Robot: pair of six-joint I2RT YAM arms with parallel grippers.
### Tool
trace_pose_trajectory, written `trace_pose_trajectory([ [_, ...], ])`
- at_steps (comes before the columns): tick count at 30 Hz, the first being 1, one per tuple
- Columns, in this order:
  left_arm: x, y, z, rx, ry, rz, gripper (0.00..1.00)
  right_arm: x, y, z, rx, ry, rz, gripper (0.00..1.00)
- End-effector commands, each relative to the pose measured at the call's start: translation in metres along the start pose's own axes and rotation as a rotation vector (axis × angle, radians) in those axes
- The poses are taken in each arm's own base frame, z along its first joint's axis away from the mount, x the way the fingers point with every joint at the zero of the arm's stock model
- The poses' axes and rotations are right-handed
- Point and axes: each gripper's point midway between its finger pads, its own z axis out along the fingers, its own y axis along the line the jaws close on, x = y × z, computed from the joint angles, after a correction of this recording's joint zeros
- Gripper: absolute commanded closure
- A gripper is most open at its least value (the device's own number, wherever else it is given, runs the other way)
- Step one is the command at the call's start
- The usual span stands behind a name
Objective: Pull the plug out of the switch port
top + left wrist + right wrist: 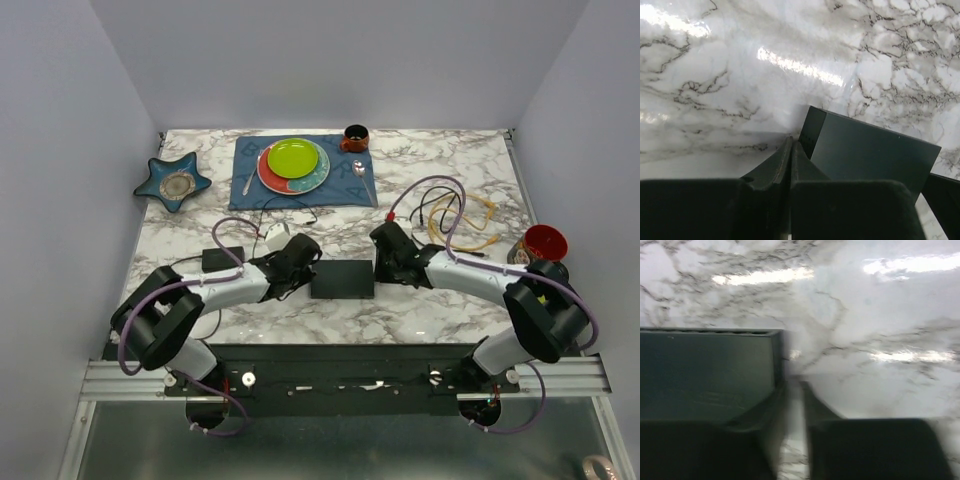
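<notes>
The switch [342, 279] is a flat matte-black box lying on the marble table between my two grippers. My left gripper [300, 262] is at its left end. In the left wrist view the left gripper [791, 141] is shut and empty, tips just beside the switch's [870, 155] near corner. My right gripper [385, 262] is at the switch's right end. In the blurred right wrist view the right gripper [792, 384] shows a narrow gap with bare marble in it, beside the switch [705, 375]. No plug or cable shows in the switch.
A black power brick [222, 258] and a white adapter [273, 238] lie behind the left gripper. Loose yellow and black cables [462, 215] lie back right, near a red cup [544, 241]. A blue mat with a green plate [292, 157], a mug [355, 137] and a star dish [174, 182] are at the back.
</notes>
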Motion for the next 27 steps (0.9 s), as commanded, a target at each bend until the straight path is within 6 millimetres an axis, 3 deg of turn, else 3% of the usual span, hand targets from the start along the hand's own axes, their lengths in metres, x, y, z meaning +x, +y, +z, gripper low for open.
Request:
trace_pose_trajectory([
  [1,-0.042,-0.017,-0.037,0.0,-0.117,0.074,0.78,-0.055,0.01,-0.046,0.025,-0.162,0.002,0.53],
  [3,-0.067,-0.028,-0.054,0.012,-0.176,0.082,0.66,-0.072,0.003,-0.068,0.052,-0.227,-0.003,0.43],
  [4,-0.074,-0.021,-0.06,-0.024,-0.192,0.122,0.64,-0.076,0.001,-0.075,0.052,-0.248,-0.004,0.41],
  [5,-0.085,-0.031,-0.071,-0.007,-0.214,0.13,0.61,-0.08,0.0,-0.082,0.049,-0.268,-0.013,0.41],
  [6,-0.091,-0.031,-0.076,-0.018,-0.225,0.139,0.46,-0.09,0.001,-0.099,0.018,-0.32,-0.001,0.39],
  [7,-0.092,-0.022,-0.081,-0.061,-0.215,0.162,0.38,-0.093,0.001,-0.106,0.001,-0.344,-0.002,0.39],
  [8,-0.1,-0.027,-0.088,-0.064,-0.231,0.152,0.29,-0.099,0.004,-0.115,-0.032,-0.382,-0.017,0.39],
  [9,-0.102,-0.025,-0.091,-0.082,-0.228,0.157,0.12,-0.1,0.004,-0.126,-0.069,-0.414,-0.024,0.37],
  [11,-0.099,-0.021,-0.095,-0.106,-0.197,0.179,0.04,-0.102,0.006,-0.136,-0.115,-0.458,-0.056,0.36],
  [13,-0.093,-0.016,-0.094,-0.122,-0.168,0.186,0.01,-0.094,0.002,-0.139,-0.135,-0.46,-0.078,0.34],
  [18,-0.057,-0.006,-0.085,-0.074,-0.026,0.22,0.02,-0.067,-0.002,-0.134,-0.195,-0.427,-0.101,0.32],
  [19,-0.054,-0.01,-0.084,-0.043,-0.02,0.217,0.02,-0.054,-0.005,-0.127,-0.21,-0.403,-0.112,0.31],
  [20,-0.05,-0.011,-0.086,-0.015,-0.011,0.222,0.02,-0.057,-0.002,-0.136,-0.249,-0.44,-0.092,0.28],
  [21,-0.042,-0.004,-0.084,-0.005,0.01,0.235,0.03,-0.055,0.0,-0.138,-0.275,-0.447,-0.089,0.14],
  [23,-0.035,-0.004,-0.087,0.066,0.02,0.263,0.06,-0.055,0.0,-0.144,-0.314,-0.49,-0.083,0.04],
  [27,-0.039,-0.003,-0.097,0.135,-0.024,0.26,0.04,-0.057,-0.007,-0.149,-0.305,-0.531,-0.106,0.0],
])
